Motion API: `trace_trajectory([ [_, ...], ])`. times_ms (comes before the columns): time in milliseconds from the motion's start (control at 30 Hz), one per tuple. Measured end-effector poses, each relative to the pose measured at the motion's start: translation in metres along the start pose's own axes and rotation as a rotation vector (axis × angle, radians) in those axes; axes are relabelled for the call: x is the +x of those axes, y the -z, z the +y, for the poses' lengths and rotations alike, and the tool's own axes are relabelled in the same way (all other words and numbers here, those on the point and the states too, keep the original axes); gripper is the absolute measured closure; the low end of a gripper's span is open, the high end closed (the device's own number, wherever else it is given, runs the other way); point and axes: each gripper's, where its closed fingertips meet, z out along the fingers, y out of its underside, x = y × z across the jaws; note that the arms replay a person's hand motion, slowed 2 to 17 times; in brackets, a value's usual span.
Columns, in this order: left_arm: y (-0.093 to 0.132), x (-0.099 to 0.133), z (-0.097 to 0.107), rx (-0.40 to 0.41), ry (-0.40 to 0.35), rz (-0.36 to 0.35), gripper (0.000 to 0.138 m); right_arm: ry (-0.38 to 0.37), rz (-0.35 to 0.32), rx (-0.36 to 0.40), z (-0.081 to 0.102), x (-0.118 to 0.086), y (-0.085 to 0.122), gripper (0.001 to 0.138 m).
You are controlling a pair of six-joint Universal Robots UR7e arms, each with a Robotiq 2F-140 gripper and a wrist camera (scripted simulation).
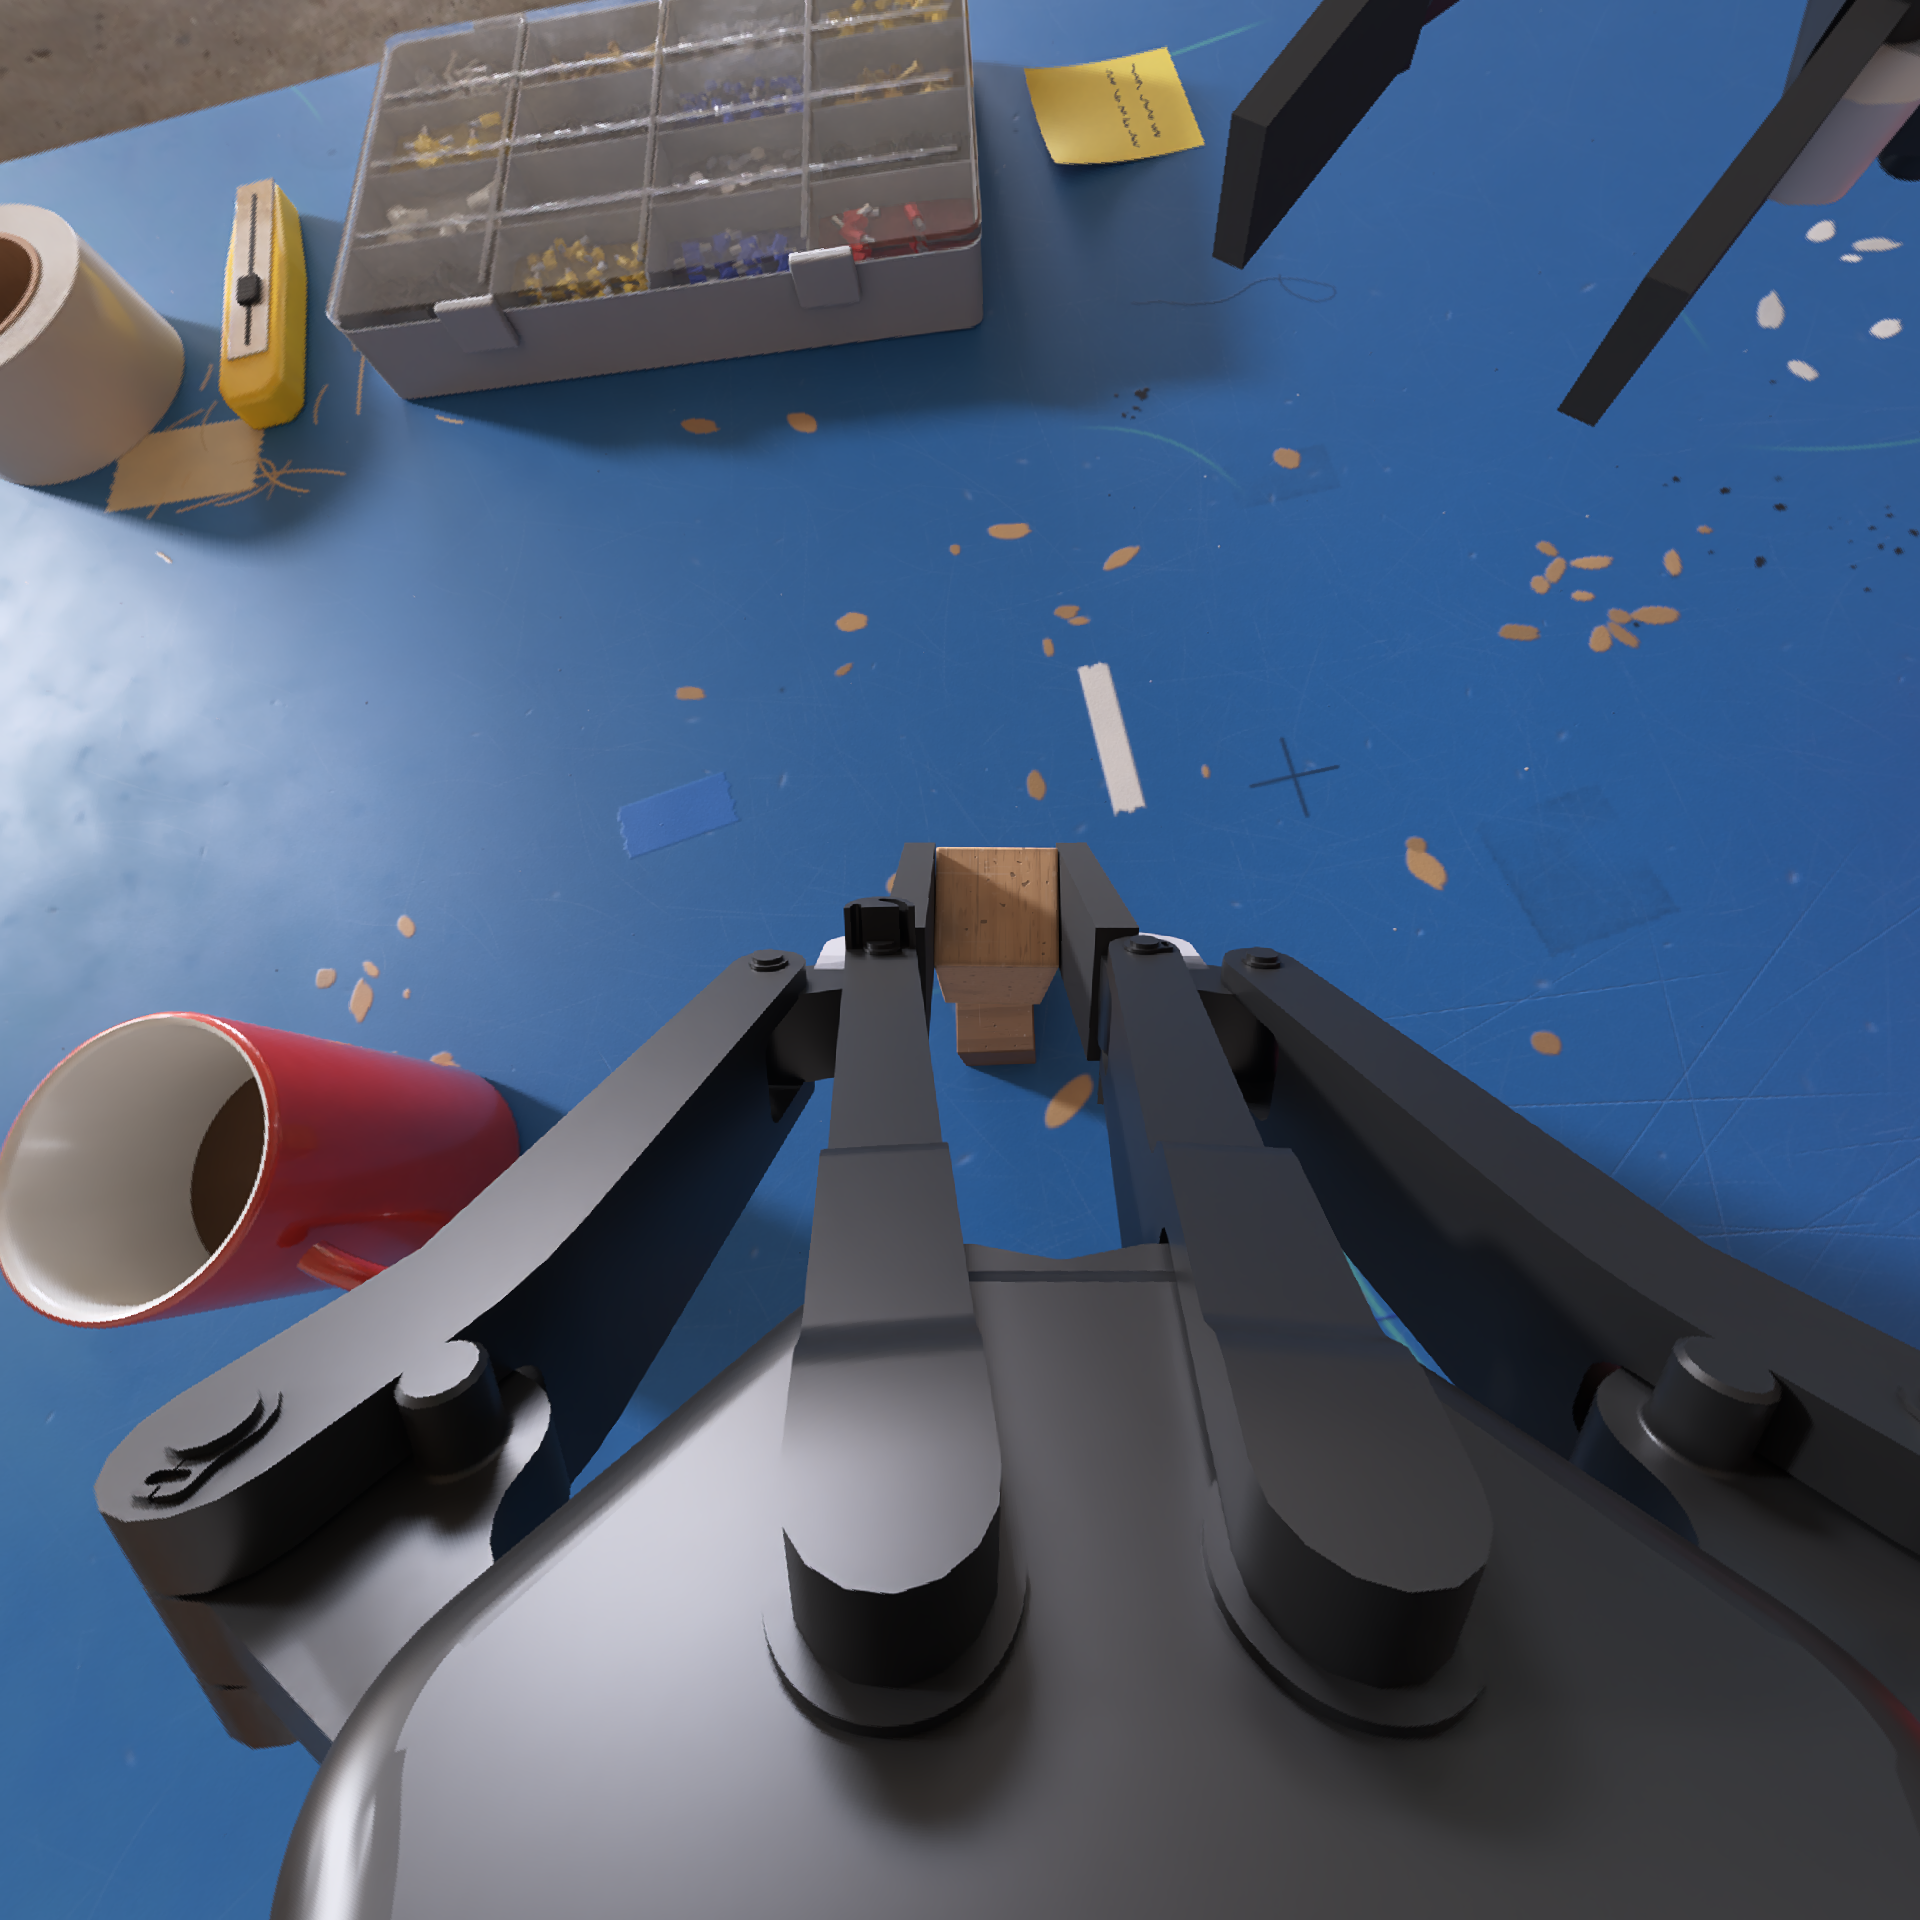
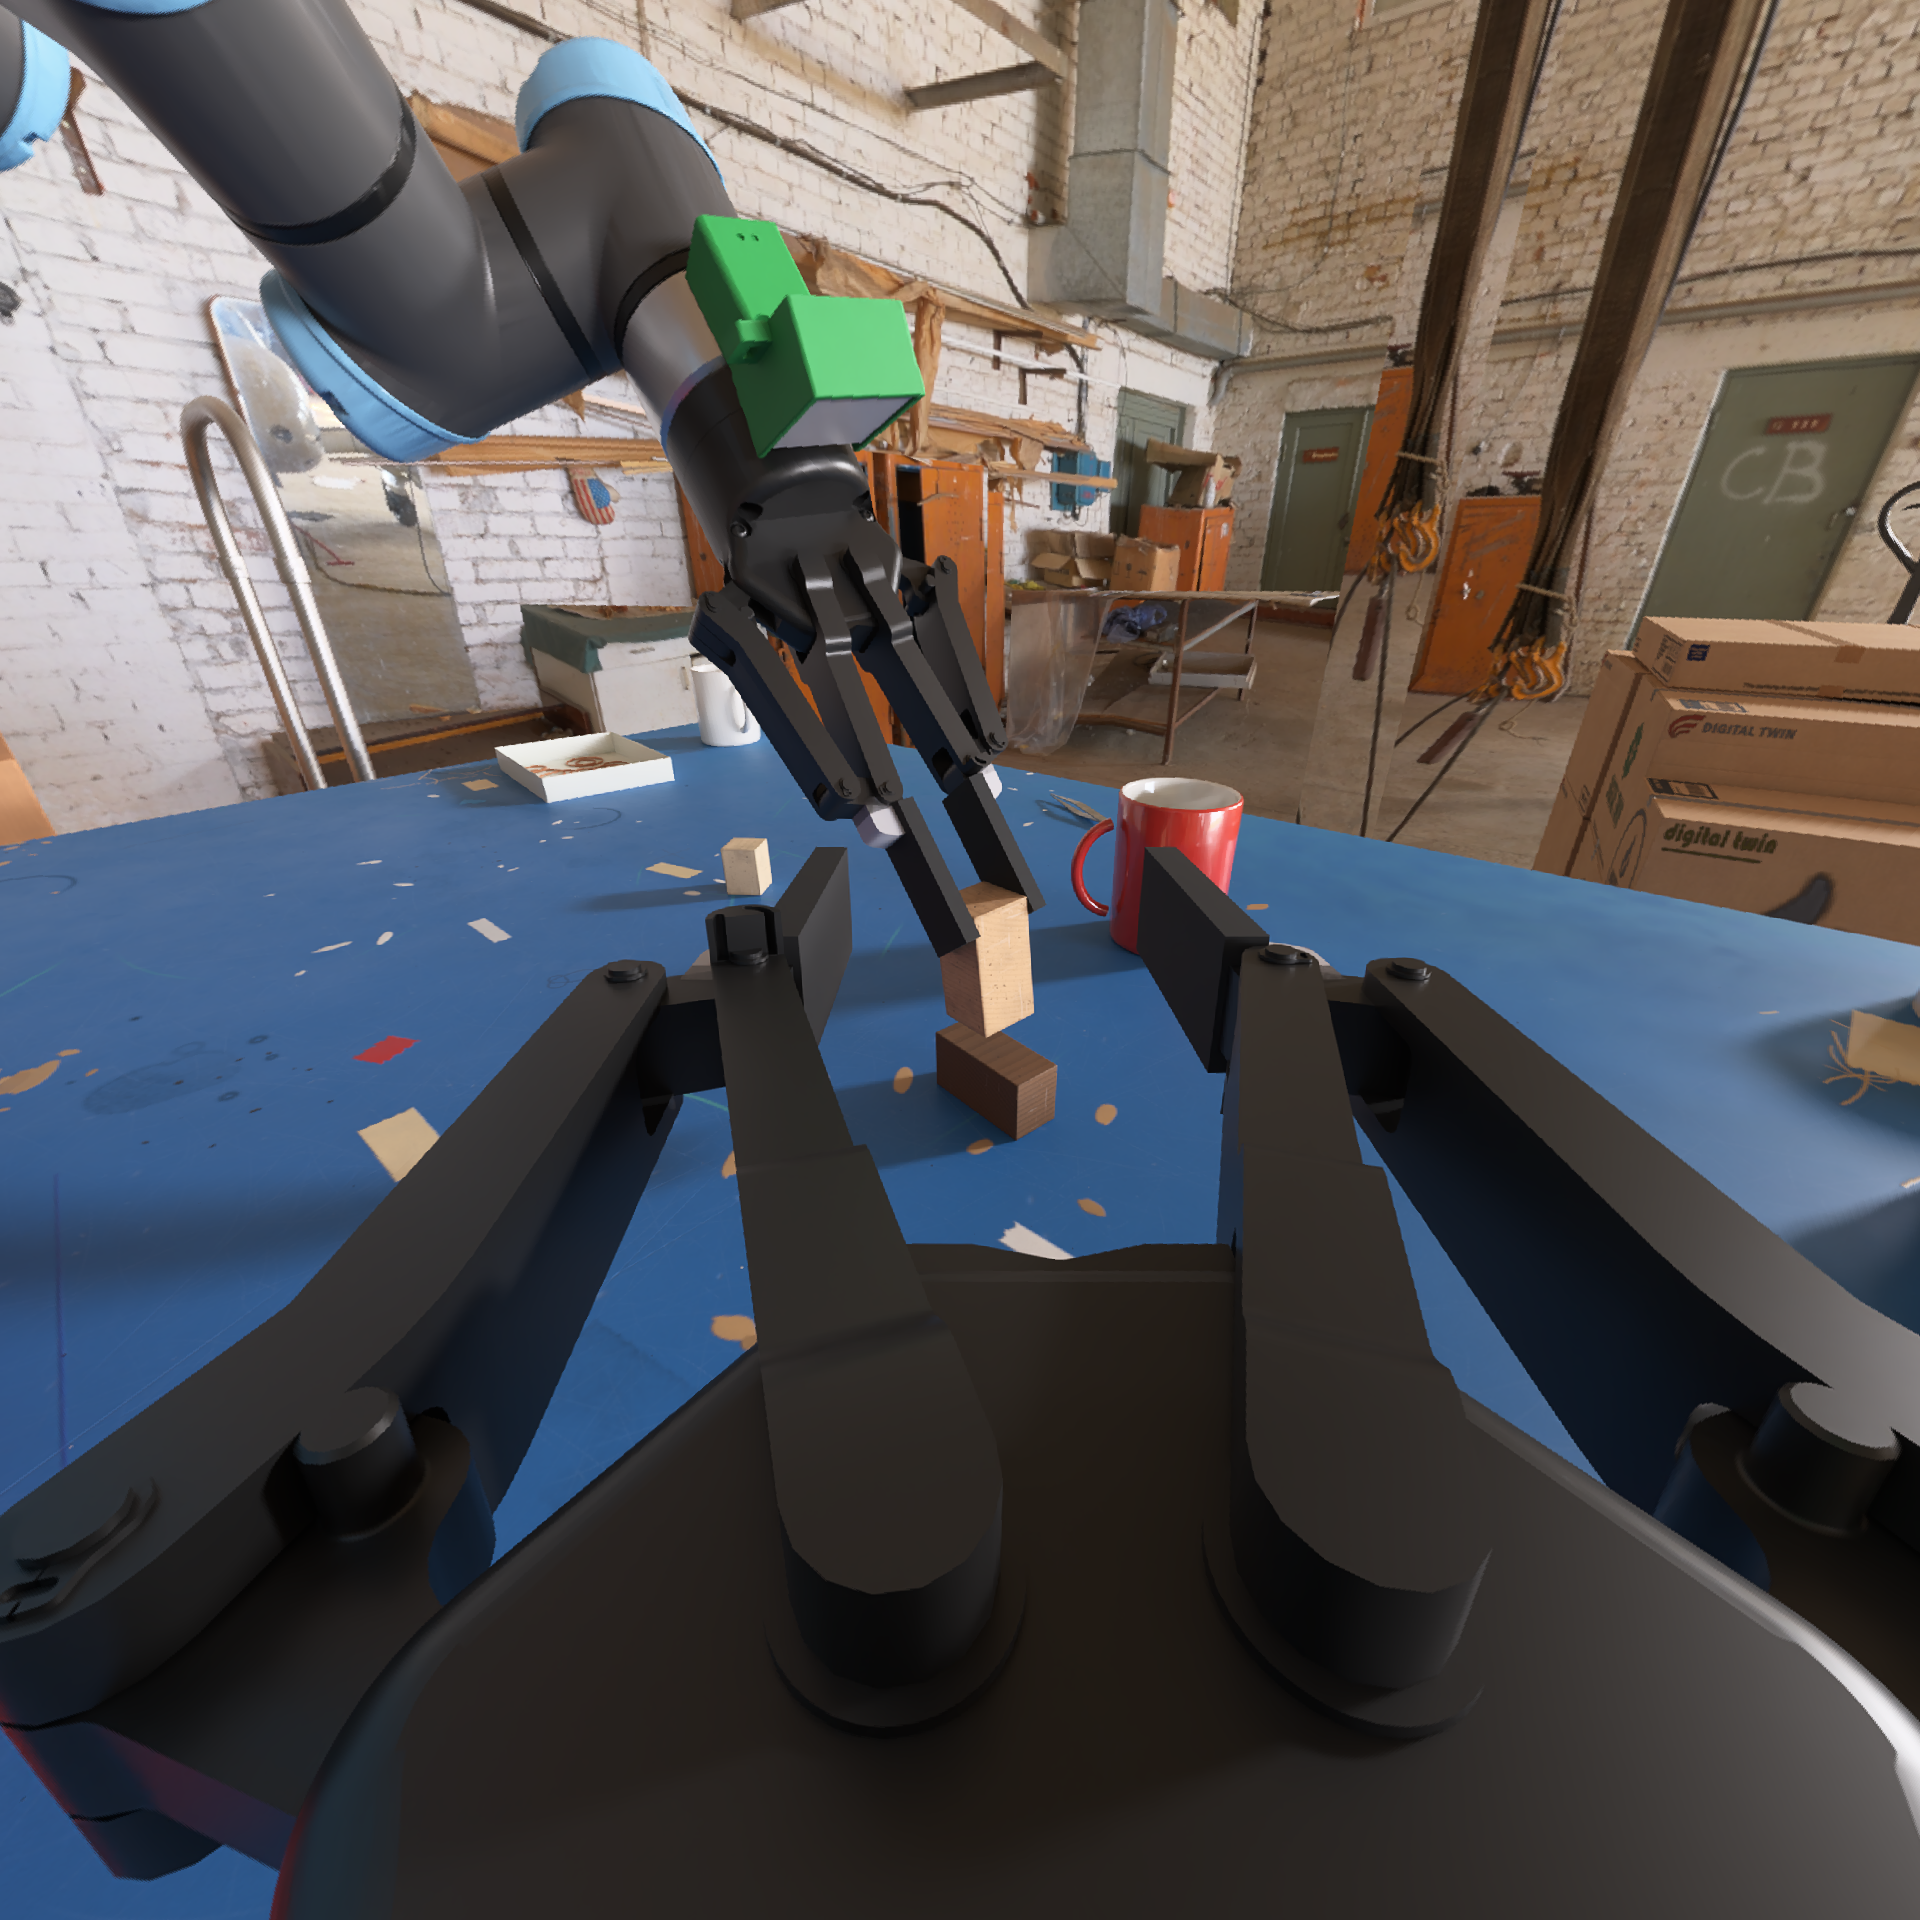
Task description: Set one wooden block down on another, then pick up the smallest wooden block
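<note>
Spread across a blue table (image 2: 208, 987): printed cardboard boxes (image 2: 1745, 769) at 3 o'clock beyond its edge, lettering left unquoted. Parts organizer (image 1: 665, 187) at 11 o'clock. Left gripper (image 2: 982, 914) pinching a light wooden block (image 2: 992, 966), tilted, just above a darker wooden block (image 2: 997, 1081). Right gripper (image 2: 992, 935) spread wide, holding nothing. Red mug (image 2: 1174, 852) at 1 o'clock. Smallest wooden block (image 2: 747, 865) at 11 o'clock. Yellow sticky note (image 1: 1112, 104), scribbled.
</note>
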Motion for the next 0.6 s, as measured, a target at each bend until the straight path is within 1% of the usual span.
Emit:
trace_trajectory([
  [600, -0.0075, -0.0015, 0.0066, 0.008, 0.037, 0.016, 0.108, -0.001, -0.015, -0.012, 0.0042, -0.0021, -0.0032, 0.065],
])
